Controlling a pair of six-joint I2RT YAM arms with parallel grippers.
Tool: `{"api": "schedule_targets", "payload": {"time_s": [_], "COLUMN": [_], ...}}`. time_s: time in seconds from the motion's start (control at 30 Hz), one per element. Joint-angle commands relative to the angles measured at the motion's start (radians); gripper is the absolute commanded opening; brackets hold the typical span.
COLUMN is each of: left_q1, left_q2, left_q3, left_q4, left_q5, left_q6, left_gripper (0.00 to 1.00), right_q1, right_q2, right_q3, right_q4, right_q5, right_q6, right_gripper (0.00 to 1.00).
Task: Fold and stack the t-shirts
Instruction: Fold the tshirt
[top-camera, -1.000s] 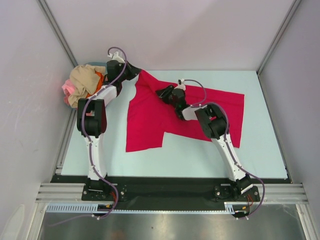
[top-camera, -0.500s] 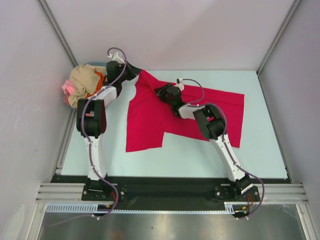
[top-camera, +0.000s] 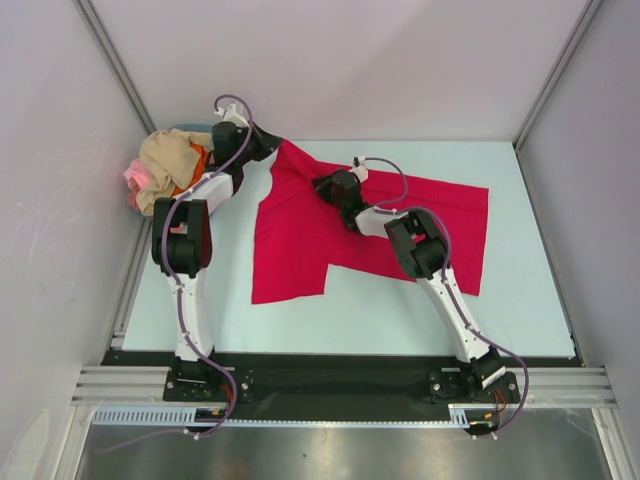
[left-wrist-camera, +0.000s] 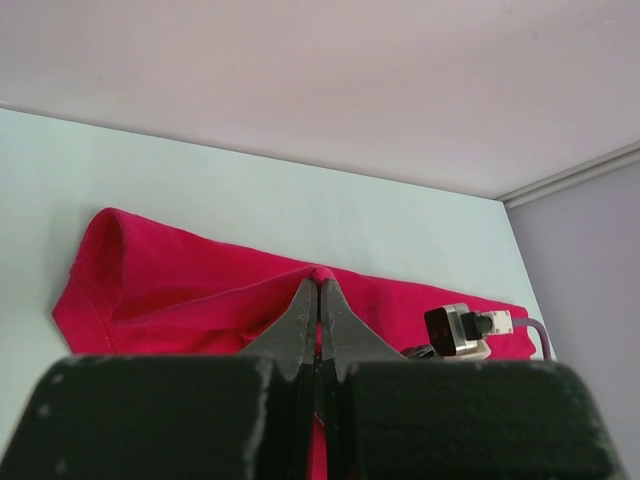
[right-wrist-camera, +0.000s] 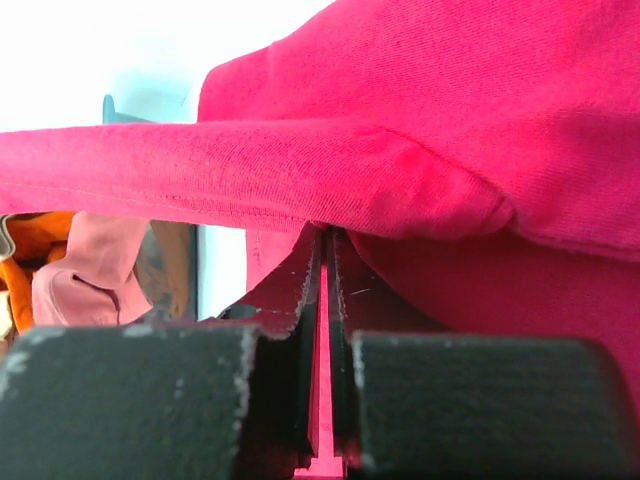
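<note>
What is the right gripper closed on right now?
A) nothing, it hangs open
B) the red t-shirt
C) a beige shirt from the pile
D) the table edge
B: in the right wrist view the right gripper is shut with a fold of the red t-shirt pinched in it.

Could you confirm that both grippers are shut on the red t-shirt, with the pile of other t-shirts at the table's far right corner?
Not quite: the pile of other t-shirts lies at the far left corner, not the far right, as the top external view shows. The left gripper and right gripper are indeed both shut on the red t-shirt.
</note>
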Motion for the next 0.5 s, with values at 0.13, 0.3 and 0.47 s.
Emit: {"api": "schedule_targets", "payload": {"time_s": [0.13,0.3,0.47], "left_q1": [-0.003,-0.002,0.007], "left_q2": [-0.096,-0.134,-0.176], "left_q3": [-0.005,-0.061,-0.131], "left_q4": [-0.036,-0.105,-0.197], "left_q5": [-0.02,-0.044,-0.074], "left_q6": [0.036,0.035,0.019], "left_gripper": [0.01,0.0,0.0], "right_q1": [-0.018,-0.067,-0.113], "right_q2": [-0.116,-0.205,-0.203], "right_q3": [-0.079,-0.178,-0.123], "right_q4": [-0.014,-0.065,-0.204], "right_q5": [-0.066,-0.224,-0.46], "right_q6": [-0.075,-0.075,-0.118], "right_gripper": [0.0,0.0,0.0]}}
